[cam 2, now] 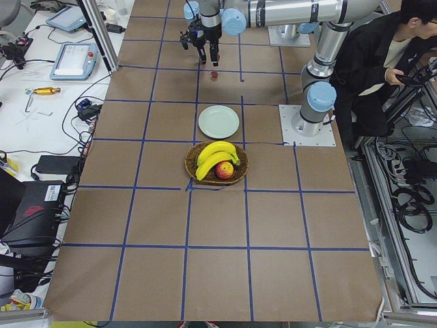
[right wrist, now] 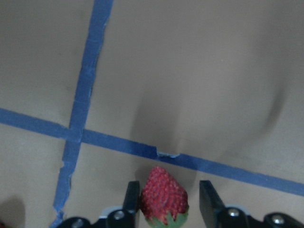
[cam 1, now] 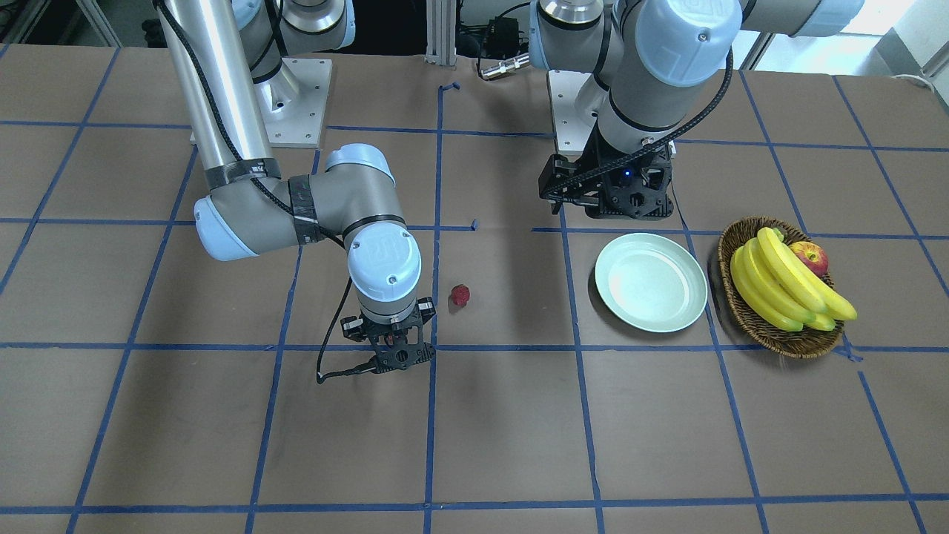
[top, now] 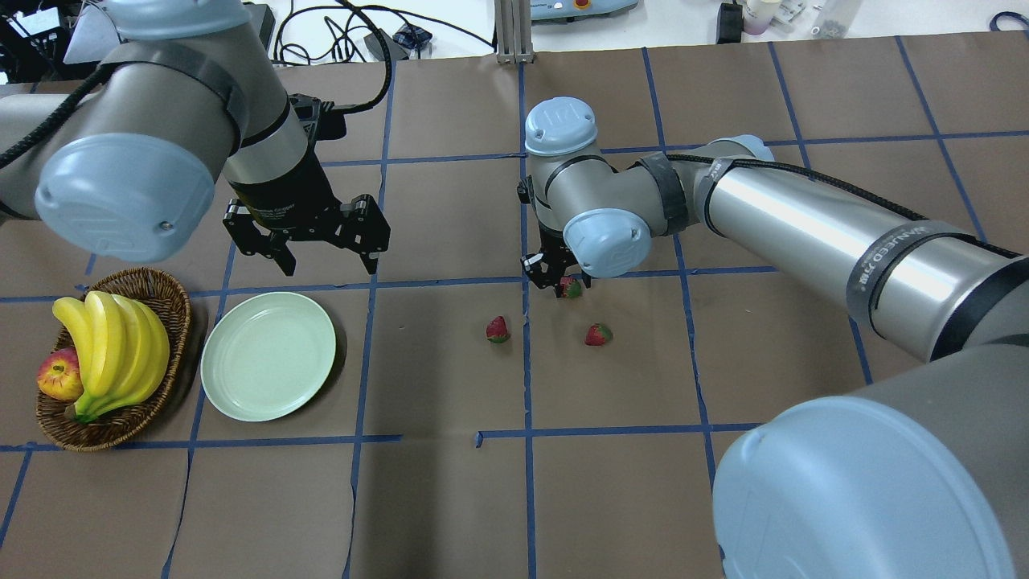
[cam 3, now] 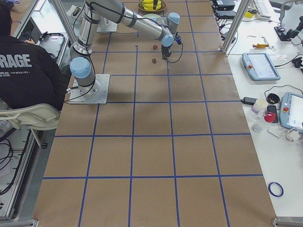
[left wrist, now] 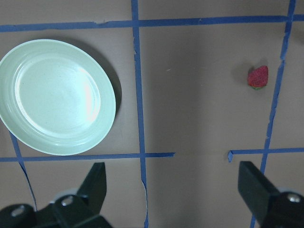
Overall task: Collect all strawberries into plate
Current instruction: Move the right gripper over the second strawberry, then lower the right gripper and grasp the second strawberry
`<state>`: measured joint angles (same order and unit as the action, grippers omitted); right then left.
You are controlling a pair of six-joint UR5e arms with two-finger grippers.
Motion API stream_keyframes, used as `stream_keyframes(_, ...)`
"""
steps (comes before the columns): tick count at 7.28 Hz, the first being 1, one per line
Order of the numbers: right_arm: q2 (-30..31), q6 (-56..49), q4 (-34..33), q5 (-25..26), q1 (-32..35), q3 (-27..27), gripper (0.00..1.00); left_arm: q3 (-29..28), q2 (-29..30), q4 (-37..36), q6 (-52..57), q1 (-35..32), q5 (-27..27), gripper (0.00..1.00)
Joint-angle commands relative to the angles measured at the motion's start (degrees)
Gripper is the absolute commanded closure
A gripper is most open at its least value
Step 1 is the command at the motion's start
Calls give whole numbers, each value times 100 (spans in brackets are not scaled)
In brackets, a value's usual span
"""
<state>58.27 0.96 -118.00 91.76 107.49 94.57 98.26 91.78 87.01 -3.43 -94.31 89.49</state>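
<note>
overhead exterior view, left to right: the left pincer (top: 330,265) hangs over the tabletop (top: 450,498) just beyond the plate (top: 268,367), jaws wide apart and holding nothing. further right come the strawberries. the first strawberry (top: 498,329) lies loose by the centre tape line. the second strawberry (top: 571,287) sits under the right pincer (top: 559,283). the third strawberry (top: 597,334) lies loose just right of that. all three are well apart from the plate.

the right wrist view shows the step in hand, the grasp of the second strawberry. the jaws straddle it and stand apart. one finger (right wrist: 132,199) touches its side, while the other finger (right wrist: 209,197) shows a thin gap. i judge it is not clamped yet. the fruit sits off-centre between the jaws, so a slow, gentle squeeze should keep it from being nudged sideways or rolled out. a firm squeeze could squirt the small rounded thing free. the lift should be straight up, and the carry has to cross only a small part of the tabletop to reach the plate.

containers, left to right: the basket (top: 173,322) holds bananas (top: 112,346) and an apple (top: 59,374). the plate beside it holds nothing.
</note>
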Motion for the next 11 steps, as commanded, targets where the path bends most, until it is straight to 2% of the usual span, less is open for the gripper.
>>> stream_keyframes(1,-26,-8,-4,9,0,-27,100,44,6,0,0,0,7,0)
stream_keyframes(4,193,9,84,97,0,-490,100,141,-29,-61,26,0,-1,0)
stream_keyframes(5,368,88,302,27,0,-588,100,123,-46,-62,44,35,16,0)
stream_keyframes(9,432,640,366,-17,508,-598,100,35,-283,-35,114,315,25,0)
stream_keyframes(11,379,843,340,-279,746,-615,100,-131,-362,61,123,518,16,0)
